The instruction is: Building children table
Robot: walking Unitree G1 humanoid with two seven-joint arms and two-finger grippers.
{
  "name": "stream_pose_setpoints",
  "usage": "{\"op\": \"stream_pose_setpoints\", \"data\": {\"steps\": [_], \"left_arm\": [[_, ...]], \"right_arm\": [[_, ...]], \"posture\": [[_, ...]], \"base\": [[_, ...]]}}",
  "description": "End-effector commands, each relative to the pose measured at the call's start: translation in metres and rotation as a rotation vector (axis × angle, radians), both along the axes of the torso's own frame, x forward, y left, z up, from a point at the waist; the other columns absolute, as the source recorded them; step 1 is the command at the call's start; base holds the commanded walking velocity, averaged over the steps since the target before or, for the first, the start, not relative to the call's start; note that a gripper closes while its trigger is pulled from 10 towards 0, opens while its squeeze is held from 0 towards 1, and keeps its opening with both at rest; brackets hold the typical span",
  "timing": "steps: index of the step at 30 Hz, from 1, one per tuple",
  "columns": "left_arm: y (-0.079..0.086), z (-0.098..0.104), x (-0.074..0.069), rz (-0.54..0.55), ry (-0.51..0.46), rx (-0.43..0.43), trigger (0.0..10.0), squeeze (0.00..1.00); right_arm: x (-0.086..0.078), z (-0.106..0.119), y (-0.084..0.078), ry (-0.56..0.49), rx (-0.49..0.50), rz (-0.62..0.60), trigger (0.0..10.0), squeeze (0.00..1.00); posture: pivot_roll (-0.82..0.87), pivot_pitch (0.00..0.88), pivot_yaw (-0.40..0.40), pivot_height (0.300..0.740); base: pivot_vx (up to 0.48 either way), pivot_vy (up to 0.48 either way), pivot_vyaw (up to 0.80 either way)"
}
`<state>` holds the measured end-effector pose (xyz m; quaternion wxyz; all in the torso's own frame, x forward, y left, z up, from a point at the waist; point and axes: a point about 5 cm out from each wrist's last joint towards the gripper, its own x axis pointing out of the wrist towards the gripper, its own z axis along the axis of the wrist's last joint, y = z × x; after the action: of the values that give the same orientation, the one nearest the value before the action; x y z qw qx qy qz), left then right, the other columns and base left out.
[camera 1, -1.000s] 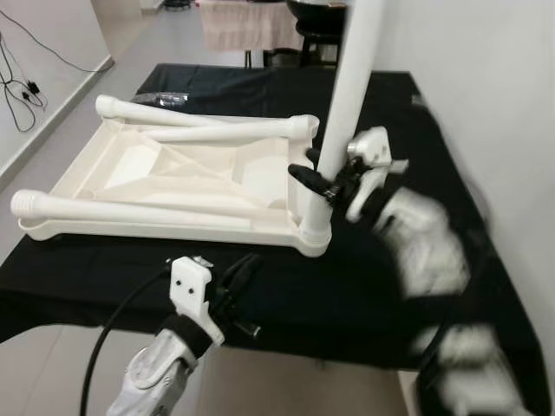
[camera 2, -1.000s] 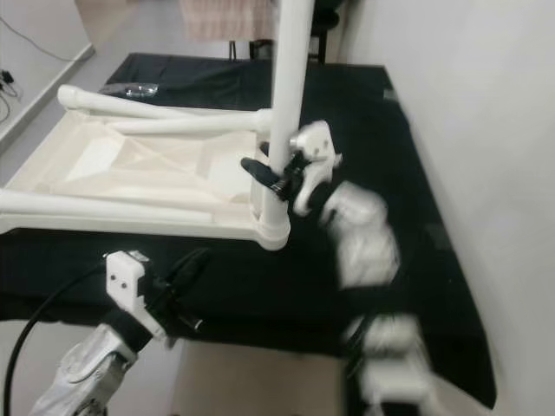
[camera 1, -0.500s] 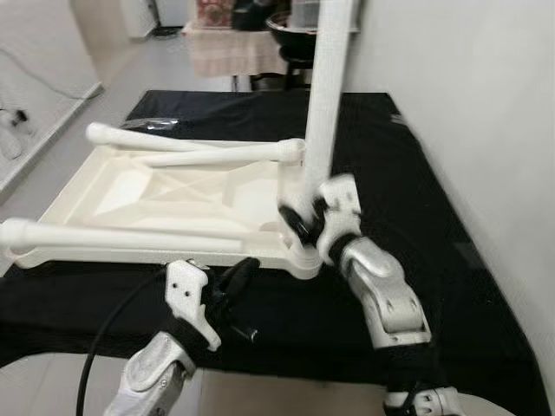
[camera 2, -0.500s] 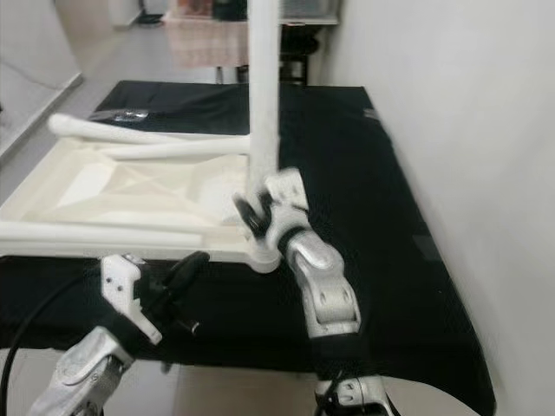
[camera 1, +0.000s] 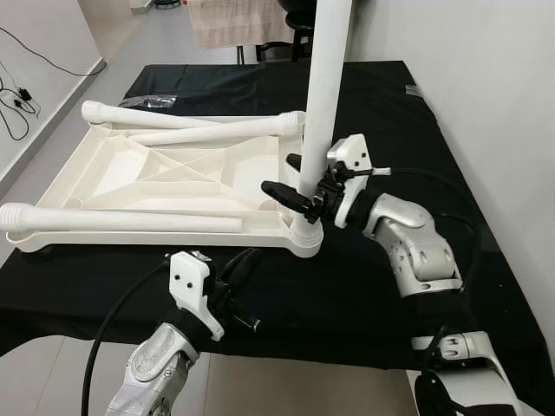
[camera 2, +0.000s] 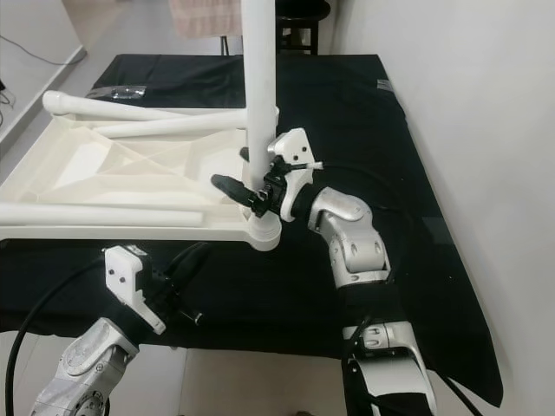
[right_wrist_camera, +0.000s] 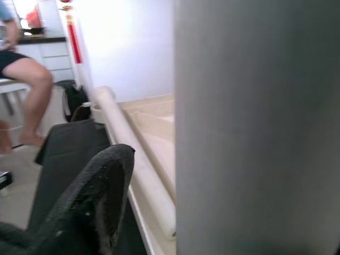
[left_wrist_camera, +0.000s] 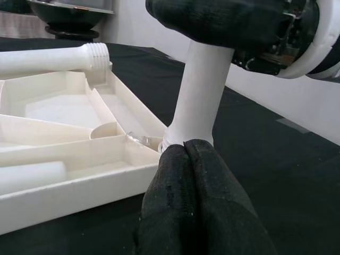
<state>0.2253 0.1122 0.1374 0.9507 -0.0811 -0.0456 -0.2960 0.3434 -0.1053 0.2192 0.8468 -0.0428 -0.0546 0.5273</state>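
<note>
A white children's table top (camera 1: 156,236) lies upside down on the black cloth. One white leg (camera 1: 325,78) stands upright in its near right corner socket. Three loose legs lie across it: one at the front (camera 1: 121,218) and two at the back (camera 1: 217,132). My right gripper (camera 1: 279,173) straddles the upright leg just above the socket. It is open: a gap shows between one finger (right_wrist_camera: 101,196) and the leg (right_wrist_camera: 255,127). My left gripper (camera 1: 251,256) hangs shut and empty off the table's front edge, its tips (left_wrist_camera: 185,146) pointing at the leg's base.
The black-clothed table (camera 1: 381,113) runs along a white wall on the right. A clear plastic bag (camera 1: 160,101) lies at its far left. Cables (camera 1: 17,95) trail on the floor at left. A seated person's legs (right_wrist_camera: 26,79) are beyond the table.
The head camera has shifted. My right gripper has turned a little, at about the same height on the upright leg. The left arm has stayed put.
</note>
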Motion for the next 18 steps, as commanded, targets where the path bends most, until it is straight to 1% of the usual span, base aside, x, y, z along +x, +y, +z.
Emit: {"op": "stream_pose_setpoints", "data": {"steps": [1,3,4,6,8,9,11,13,14,16,17,18], "left_arm": [[0.0,-0.005,-0.002,0.006,0.024,0.005,10.0,0.0],[0.0,-0.005,-0.002,0.006,0.024,0.005,10.0,0.0],[-0.002,-0.005,-0.003,0.007,0.024,0.004,10.0,0.0],[-0.002,-0.005,-0.003,0.007,0.024,0.004,10.0,0.0],[-0.003,-0.006,-0.004,0.008,0.024,0.003,10.0,0.0],[-0.003,-0.006,-0.005,0.008,0.024,0.003,10.0,0.0],[-0.004,-0.006,-0.005,0.009,0.024,0.003,10.0,0.0],[-0.004,-0.006,-0.006,0.008,0.025,0.001,10.0,0.0],[-0.004,-0.006,-0.006,0.008,0.025,0.001,10.0,0.0],[-0.004,-0.006,-0.007,0.007,0.026,0.001,10.0,0.0],[-0.004,-0.006,-0.007,0.007,0.026,0.001,10.0,0.0],[-0.004,-0.006,-0.007,0.007,0.026,0.0,10.0,0.0]], "right_arm": [[0.005,-0.006,0.004,0.034,-0.031,0.126,0.0,0.0],[0.005,-0.006,0.004,0.034,-0.031,0.126,0.0,0.0],[0.019,-0.006,-0.002,0.079,-0.034,0.1,0.0,0.0],[0.019,-0.006,-0.002,0.079,-0.034,0.1,0.0,0.0],[0.025,-0.006,-0.006,0.092,-0.038,0.075,0.0,0.0],[0.026,-0.007,-0.007,0.1,-0.024,0.058,0.0,0.0],[0.027,-0.007,-0.008,0.105,-0.012,0.056,0.0,0.0],[0.023,-0.017,-0.008,0.103,-0.025,0.003,0.0,0.0],[0.023,-0.017,-0.008,0.103,-0.025,0.003,0.0,0.0],[0.02,-0.03,-0.009,0.112,-0.041,-0.066,0.0,0.0],[0.02,-0.03,-0.009,0.112,-0.041,-0.066,0.0,0.0],[0.018,-0.039,-0.009,0.118,-0.06,-0.135,0.0,0.0]], "posture": [[0.06,0.105,-0.01,0.74],[0.06,0.105,-0.01,0.74],[0.06,0.105,-0.016,0.74],[0.06,0.105,-0.016,0.74],[0.06,0.109,-0.017,0.74],[0.06,0.107,-0.02,0.74],[0.06,0.107,-0.02,0.74],[0.06,0.11,-0.024,0.74],[0.06,0.11,-0.024,0.74],[0.05,0.109,-0.026,0.74],[0.05,0.109,-0.026,0.74],[0.05,0.109,-0.029,0.74]], "base": [[0.0,0.0,0.0],[0.0,0.0,0.0],[0.0,0.0,0.0],[0.0,0.0,0.0],[0.0,0.0,0.0],[0.0,0.0,0.0],[0.0,0.0,0.0],[0.0,0.0,0.0],[0.0,0.0,0.0],[0.0,0.0,0.0],[0.0,0.0,0.0],[0.0,0.0,0.0]]}}
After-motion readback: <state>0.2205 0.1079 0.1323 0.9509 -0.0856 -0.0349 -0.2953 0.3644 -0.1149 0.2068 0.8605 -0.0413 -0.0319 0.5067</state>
